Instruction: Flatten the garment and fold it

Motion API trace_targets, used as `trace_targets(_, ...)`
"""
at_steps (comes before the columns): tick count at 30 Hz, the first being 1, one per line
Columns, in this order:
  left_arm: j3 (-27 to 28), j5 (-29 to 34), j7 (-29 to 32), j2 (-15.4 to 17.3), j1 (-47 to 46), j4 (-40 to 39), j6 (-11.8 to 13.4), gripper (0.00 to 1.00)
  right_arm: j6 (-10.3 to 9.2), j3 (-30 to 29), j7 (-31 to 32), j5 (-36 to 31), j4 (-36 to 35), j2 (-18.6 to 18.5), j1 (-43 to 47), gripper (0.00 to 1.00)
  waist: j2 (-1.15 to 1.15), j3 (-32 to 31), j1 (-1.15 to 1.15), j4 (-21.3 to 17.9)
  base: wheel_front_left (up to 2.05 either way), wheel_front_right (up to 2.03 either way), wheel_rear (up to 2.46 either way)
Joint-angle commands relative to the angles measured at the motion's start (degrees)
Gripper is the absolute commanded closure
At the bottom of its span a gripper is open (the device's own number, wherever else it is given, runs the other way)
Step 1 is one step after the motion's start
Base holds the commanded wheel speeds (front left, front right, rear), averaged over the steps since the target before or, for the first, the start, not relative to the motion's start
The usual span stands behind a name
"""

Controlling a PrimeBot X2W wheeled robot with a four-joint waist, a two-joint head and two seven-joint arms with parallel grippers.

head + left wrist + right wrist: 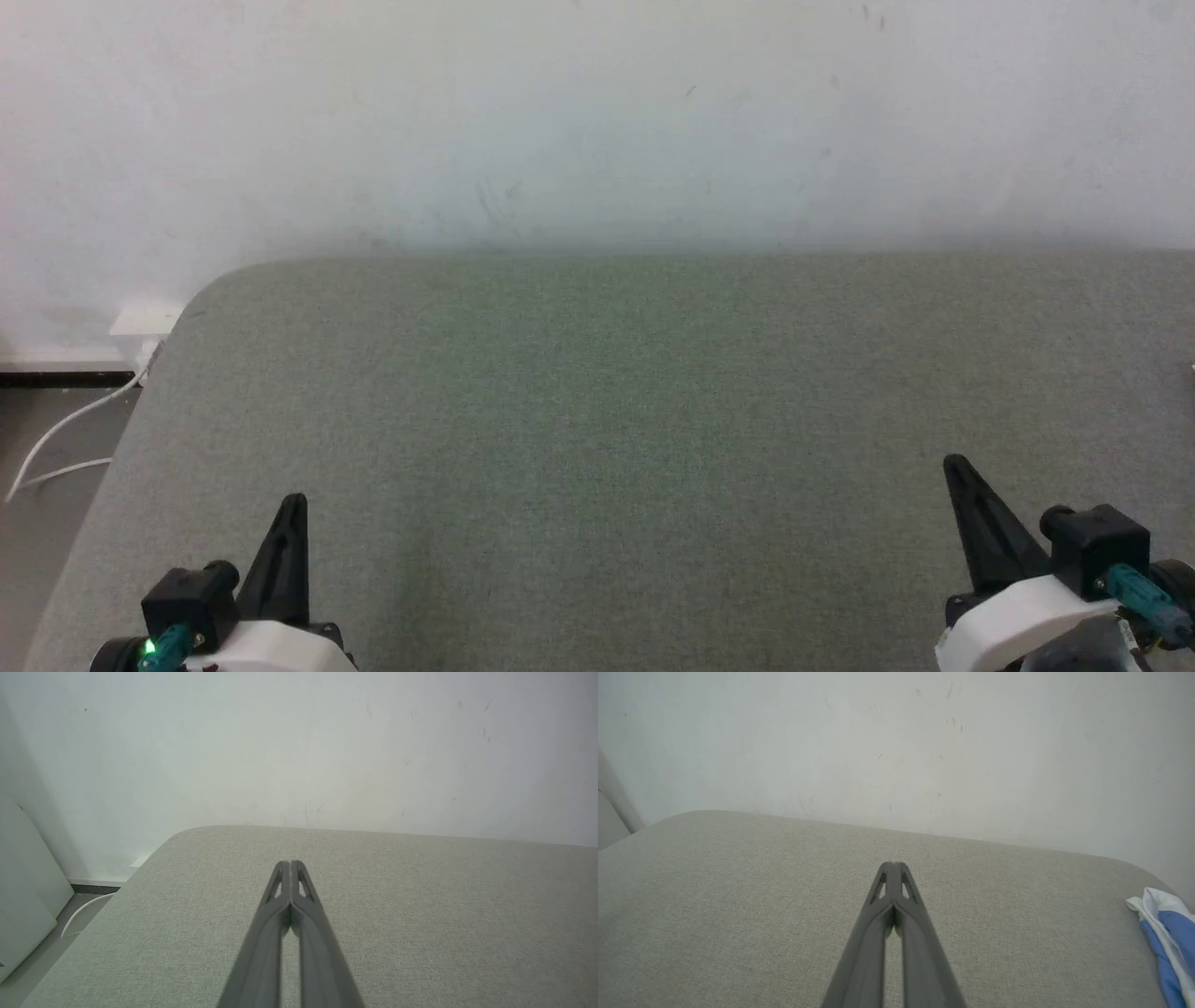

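Grey table (738,905) bears garment (1169,933) well right of right pincer (893,865).

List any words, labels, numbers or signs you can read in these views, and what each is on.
None can be read. The garment, the grey table, the wall, the left end effector and the right end effector show no legible text.

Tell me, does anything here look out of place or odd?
Yes. The garment is bunched up at the far right of the grey table, well off to the side of the right gripper, not spread in the middle. Both it and the left gripper are shut, holding nothing.
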Motion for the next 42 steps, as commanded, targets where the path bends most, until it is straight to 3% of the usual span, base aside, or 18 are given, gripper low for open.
trace_targets(1,0.50,0.82,0.31,-0.67,-0.42,-0.36,-0.27,1.00,-0.01,0.05,0.12,-0.44,0.10,0.21,-0.55,1.00,0.00,0.05,0.00,-0.03,0.00,0.00,0.00)
trace_targets(42,4.44,9.57,5.08,-6.86,-1.93,-2.24,-3.11,1.00,-0.05,0.25,0.63,-2.05,0.73,1.06,-2.57,1.00,0.00,1.31,-0.01,-0.94,0.00,0.00,0.00)
